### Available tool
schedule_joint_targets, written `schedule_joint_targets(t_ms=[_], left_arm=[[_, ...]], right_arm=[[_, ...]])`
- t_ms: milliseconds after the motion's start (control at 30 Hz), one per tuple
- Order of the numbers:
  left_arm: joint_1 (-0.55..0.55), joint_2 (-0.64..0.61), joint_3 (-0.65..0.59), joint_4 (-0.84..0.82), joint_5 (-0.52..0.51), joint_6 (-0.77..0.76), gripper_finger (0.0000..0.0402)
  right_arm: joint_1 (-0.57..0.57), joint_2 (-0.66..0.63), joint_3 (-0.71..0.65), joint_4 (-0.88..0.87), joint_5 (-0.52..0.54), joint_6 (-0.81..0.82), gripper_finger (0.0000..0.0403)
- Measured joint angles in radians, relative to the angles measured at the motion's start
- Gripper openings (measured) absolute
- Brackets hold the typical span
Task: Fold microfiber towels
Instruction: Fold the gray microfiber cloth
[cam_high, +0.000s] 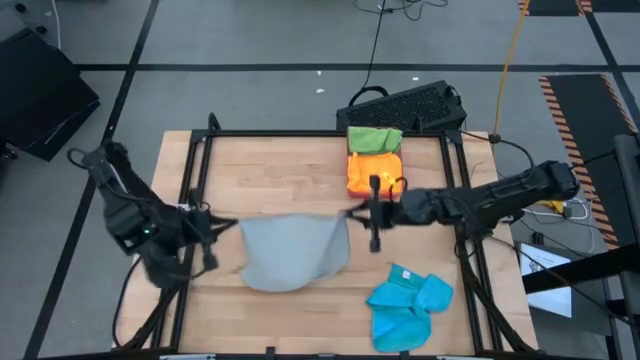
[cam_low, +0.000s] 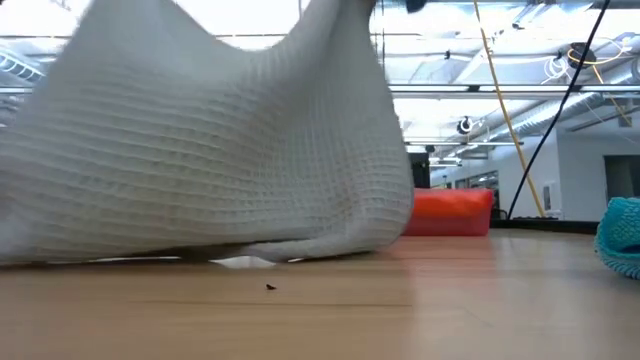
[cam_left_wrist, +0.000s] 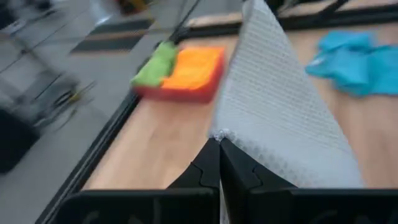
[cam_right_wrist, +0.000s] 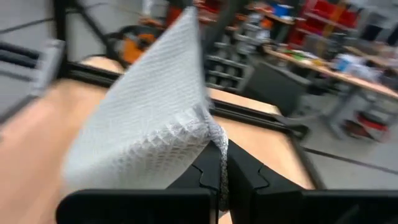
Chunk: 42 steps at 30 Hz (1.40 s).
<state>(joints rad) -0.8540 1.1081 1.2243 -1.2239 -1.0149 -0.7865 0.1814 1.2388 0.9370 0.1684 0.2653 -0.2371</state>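
Grey towel (cam_high: 295, 252) suspended between both grippers: left gripper (cam_left_wrist: 219, 163) and right gripper (cam_right_wrist: 219, 163) each clench a corner pinched between their fingers.

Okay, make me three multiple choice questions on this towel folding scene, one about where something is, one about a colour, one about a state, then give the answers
1. Where is the blue towel?
A. in the tray
B. on the table near the right arm
C. on the floor

2. What colour is the towel being lifted?
A. grey
B. orange
C. green

3. How are the grippers?
A. both open
B. one open
C. both shut on the towel

B: blue towel lies on the table.
A: grey towel hangs between the arms.
C: left gripper and right gripper each pinch a corner.
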Motion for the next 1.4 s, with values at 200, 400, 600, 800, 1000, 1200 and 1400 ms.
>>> schedule_joint_targets(t_ms=[200, 400, 600, 800, 1000, 1200, 1400], left_arm=[[0.039, 0.05, -0.002, 0.175, 0.171, 0.172, 0.0004], [0.008, 0.03, -0.001, 0.542, 0.252, 0.518, 0.0002], [-0.022, 0.018, 0.0, 0.649, 0.294, 0.641, 0.0002], [-0.102, 0.017, 0.074, 0.699, 0.208, 0.797, 0.0002], [-0.085, -0.001, 0.136, 0.212, -0.146, 0.38, 0.0001], [0.107, 0.003, 0.007, -0.136, -0.032, -0.072, 0.0001], [0.265, 0.002, -0.16, -0.16, 0.111, -0.173, 0.0002]], right_arm=[[-0.067, 0.0, -0.048, 0.067, -0.094, 0.082, 0.0004], [0.027, -0.005, 0.042, 0.07, -0.108, 0.077, 0.0004], [0.186, -0.005, 0.157, 0.005, 0.035, 0.035, 0.0004], [0.312, -0.005, 0.241, -0.008, 0.1, -0.013, 0.0004], [0.281, -0.002, 0.236, -0.02, 0.101, -0.036, 0.0004], [0.102, 0.042, 0.114, 0.011, 0.1, 0.01, 0.0004], [-0.089, 0.116, -0.016, 0.129, 0.06, 0.033, 0.0004]])
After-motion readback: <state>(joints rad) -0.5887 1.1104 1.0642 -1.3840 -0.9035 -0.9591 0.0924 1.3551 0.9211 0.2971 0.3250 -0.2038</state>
